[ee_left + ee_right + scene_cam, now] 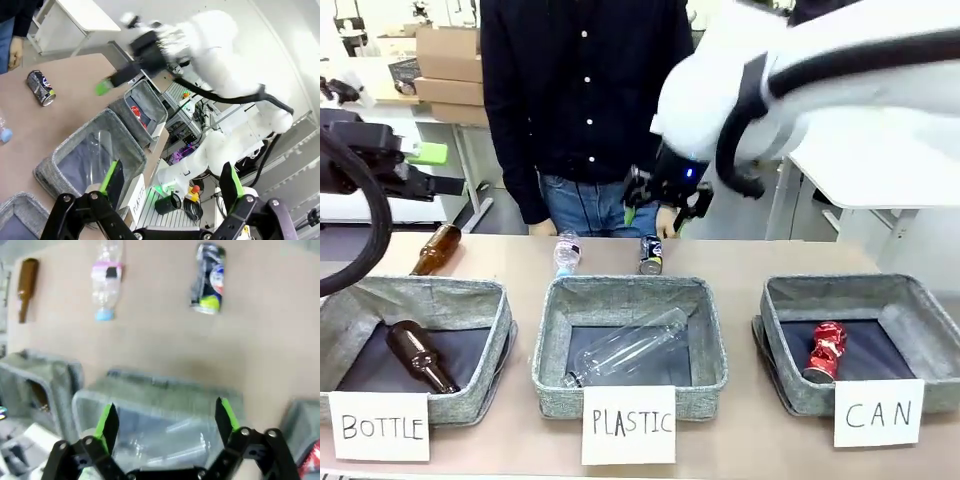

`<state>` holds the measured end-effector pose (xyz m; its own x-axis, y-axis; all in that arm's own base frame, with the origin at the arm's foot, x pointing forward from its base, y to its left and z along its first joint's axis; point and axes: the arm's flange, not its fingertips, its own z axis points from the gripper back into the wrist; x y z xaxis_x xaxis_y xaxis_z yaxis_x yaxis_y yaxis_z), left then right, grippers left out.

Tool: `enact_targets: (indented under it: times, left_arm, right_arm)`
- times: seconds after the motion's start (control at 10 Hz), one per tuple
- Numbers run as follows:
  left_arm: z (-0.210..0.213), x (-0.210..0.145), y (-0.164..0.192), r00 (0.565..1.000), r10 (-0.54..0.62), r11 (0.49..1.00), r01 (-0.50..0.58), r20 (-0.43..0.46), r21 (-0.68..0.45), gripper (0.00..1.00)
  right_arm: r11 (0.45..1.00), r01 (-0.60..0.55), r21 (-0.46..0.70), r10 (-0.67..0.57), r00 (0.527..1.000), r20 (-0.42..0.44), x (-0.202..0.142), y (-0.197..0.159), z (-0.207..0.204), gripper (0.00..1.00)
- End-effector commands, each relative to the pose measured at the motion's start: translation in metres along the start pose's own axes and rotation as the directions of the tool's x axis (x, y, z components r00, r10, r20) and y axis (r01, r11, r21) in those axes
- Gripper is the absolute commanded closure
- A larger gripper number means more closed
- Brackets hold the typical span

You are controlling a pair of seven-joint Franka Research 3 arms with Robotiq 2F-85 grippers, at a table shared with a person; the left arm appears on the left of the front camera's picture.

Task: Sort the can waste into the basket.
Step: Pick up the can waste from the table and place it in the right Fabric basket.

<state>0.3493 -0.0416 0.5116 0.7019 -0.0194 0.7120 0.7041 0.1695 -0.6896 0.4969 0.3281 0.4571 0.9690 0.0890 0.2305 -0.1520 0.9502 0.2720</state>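
At nine o'clock, off the left edge of the tabletop [740, 262], your left tool [432, 168] hangs with its fingers spread and nothing between them. Leave it parked there.

Moving right, ignore the brown bottle [434, 249] and the clear plastic bottle [567, 251] lying at about eleven o'clock; neither belongs to this job.

Your target is the black can [651, 255]. It lies on its side on the far strip of tabletop at twelve o'clock, just beyond the PLASTIC basket [630, 291] and near the person. Your right tool [657, 214] hovers above it, spread wide and empty.

In the right wrist view the can sits ahead at one o'clock, its length running along your line of sight. Your fingers [107, 423] already look squared to straddle its width, so I'd carry that heading forward, drop straight down and close gently at mid-body. A round can on its side will likely roll if one pad touches first.

Lift it clear of the basket rims, then swing to four o'clock, where the CAN basket [798, 392] already holds the red can [825, 350].
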Motion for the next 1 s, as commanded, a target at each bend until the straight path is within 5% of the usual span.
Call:
enact_targets:
  times: [0.0,0.3,0.6,0.9]
  left_arm:
    - [0.002,0.001,-0.003,1.000,0.009,1.000,-0.009,0.003,-0.012,0.00]
    - [0.002,0.001,-0.003,1.000,0.009,1.000,-0.009,0.003,-0.012,0.00]
    - [0.002,0.001,-0.003,1.000,0.009,1.000,-0.009,0.003,-0.012,0.00]
    - [0.002,0.001,-0.003,1.000,0.009,1.000,-0.009,0.003,-0.012,0.00]
  right_arm:
    - [0.998,-0.033,-0.061,0.033,0.999,0.012,0.057,0.025,-0.046,0.00]
    - [0.968,0.022,-0.250,-0.017,1.000,0.021,0.079,0.019,-0.114,0.00]
    - [0.957,0.026,-0.288,-0.026,1.000,0.003,0.076,-0.006,-0.138,0.00]
    - [0.980,0.039,-0.194,-0.032,0.999,0.043,0.078,-0.034,-0.172,0.00]
